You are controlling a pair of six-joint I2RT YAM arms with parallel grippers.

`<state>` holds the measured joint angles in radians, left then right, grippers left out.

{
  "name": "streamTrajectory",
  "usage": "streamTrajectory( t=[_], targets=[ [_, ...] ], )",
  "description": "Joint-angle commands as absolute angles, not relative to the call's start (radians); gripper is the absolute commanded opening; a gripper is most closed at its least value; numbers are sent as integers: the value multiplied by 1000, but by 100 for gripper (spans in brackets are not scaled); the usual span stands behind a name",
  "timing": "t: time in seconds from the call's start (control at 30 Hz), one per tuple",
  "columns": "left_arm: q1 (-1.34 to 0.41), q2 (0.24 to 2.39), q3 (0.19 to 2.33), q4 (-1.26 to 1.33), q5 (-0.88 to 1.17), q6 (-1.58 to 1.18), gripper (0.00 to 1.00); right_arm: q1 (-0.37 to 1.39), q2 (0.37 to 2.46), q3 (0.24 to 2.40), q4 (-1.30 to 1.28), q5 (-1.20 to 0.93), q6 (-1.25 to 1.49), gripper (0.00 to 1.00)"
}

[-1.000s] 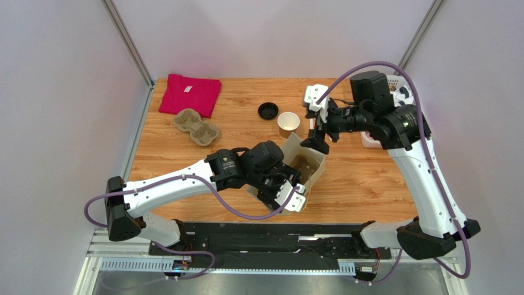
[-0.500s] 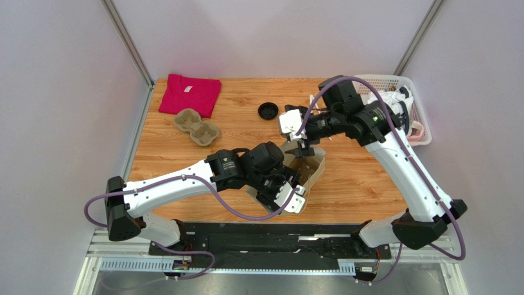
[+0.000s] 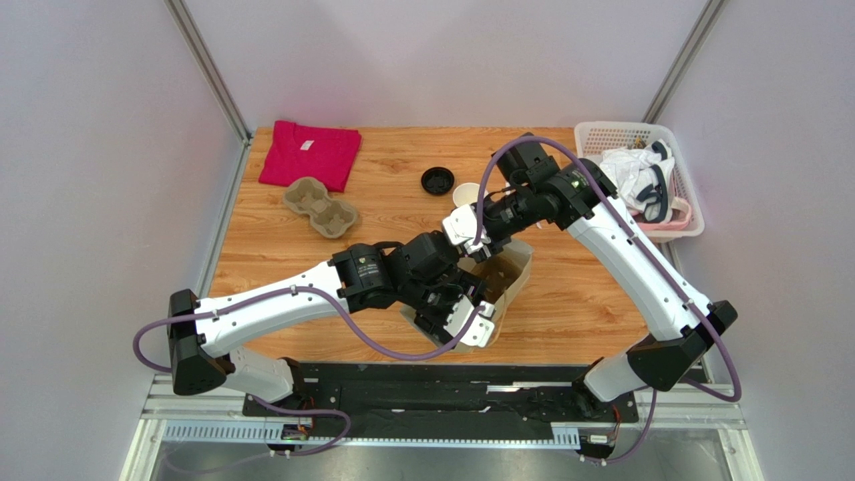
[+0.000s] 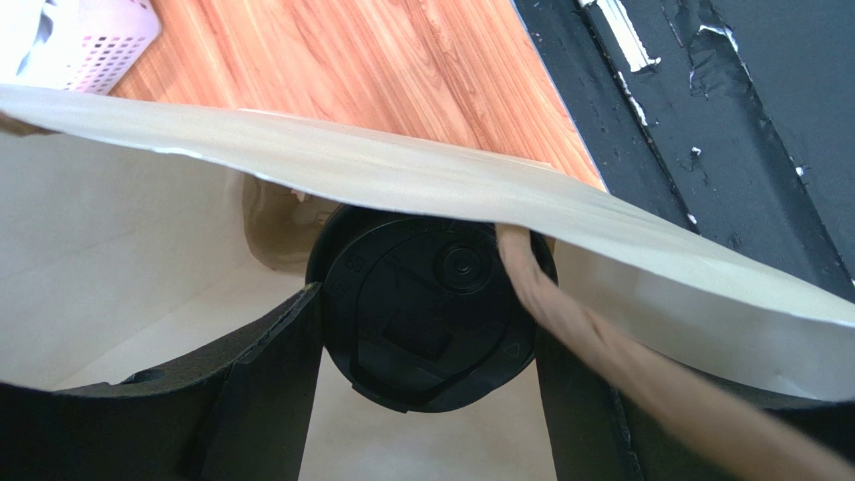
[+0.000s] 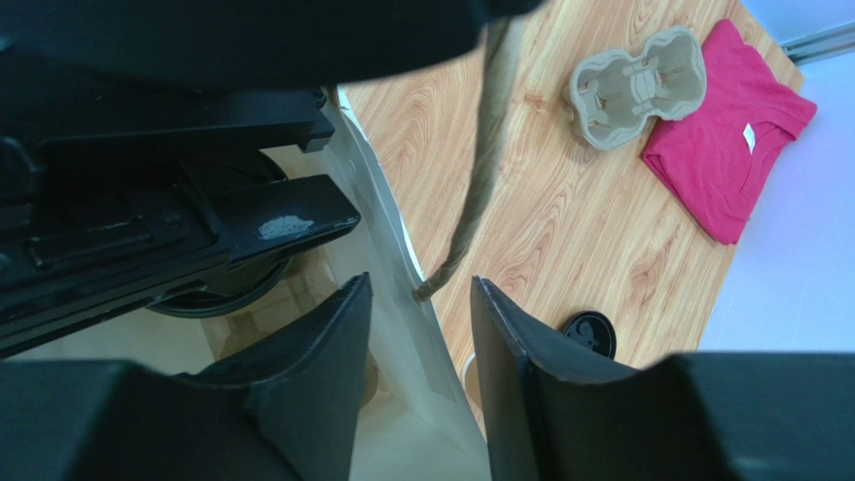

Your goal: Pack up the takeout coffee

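The takeout coffee (image 4: 432,311) shows as a round black lid inside the open paper bag (image 3: 507,273). My left gripper (image 4: 426,321) reaches into the bag and is shut on the coffee, one finger on each side of the lid. In the top view my left gripper (image 3: 470,306) is at the bag's near side and hides the cup. My right gripper (image 3: 480,238) is at the bag's far rim. In the right wrist view it (image 5: 419,286) is open and straddles the bag wall (image 5: 396,291), one finger inside and one outside. The bag's twine handle (image 5: 482,170) hangs in front.
An open tan cup (image 3: 463,191) and a loose black lid (image 3: 437,180) sit behind the bag. A cardboard cup carrier (image 3: 321,207) and a red shirt (image 3: 309,152) lie at the back left. A white basket (image 3: 682,190) of clothes stands at the back right.
My right arm has swung left and down from beside the open cup to the bag's far rim. My left gripper has stayed in the bag with the coffee.
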<state>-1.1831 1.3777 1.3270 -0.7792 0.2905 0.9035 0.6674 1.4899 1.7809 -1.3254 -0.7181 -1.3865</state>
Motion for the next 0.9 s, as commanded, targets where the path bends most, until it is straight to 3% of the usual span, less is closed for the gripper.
streamTrajectory(
  t=[0.0, 0.07, 0.1, 0.13, 0.33, 0.47, 0.87],
  targets=[
    [-1181, 1336, 1338, -790, 295, 917, 17, 676, 1474, 1779, -1402, -758, -1448, 39],
    [-1181, 1335, 1338, -792, 287, 916, 17, 683, 1474, 1769, -1410, -750, -1448, 26],
    [-1181, 1335, 1339, -796, 284, 914, 17, 683, 1473, 1766, -1407, -744, -1436, 8],
    [-1181, 1335, 1341, -801, 281, 913, 17, 684, 1471, 1767, -1399, -738, -1410, 0],
    [-1180, 1324, 1339, -831, 212, 910, 17, 681, 1444, 1801, -1286, -640, -1127, 0],
    [-1172, 1299, 1331, -836, 163, 893, 16, 681, 1350, 1700, -1042, -485, -912, 0],
    [-1066, 1296, 1345, -753, 34, 730, 16, 686, 1191, 1562, -865, -281, -480, 0]
  ],
)
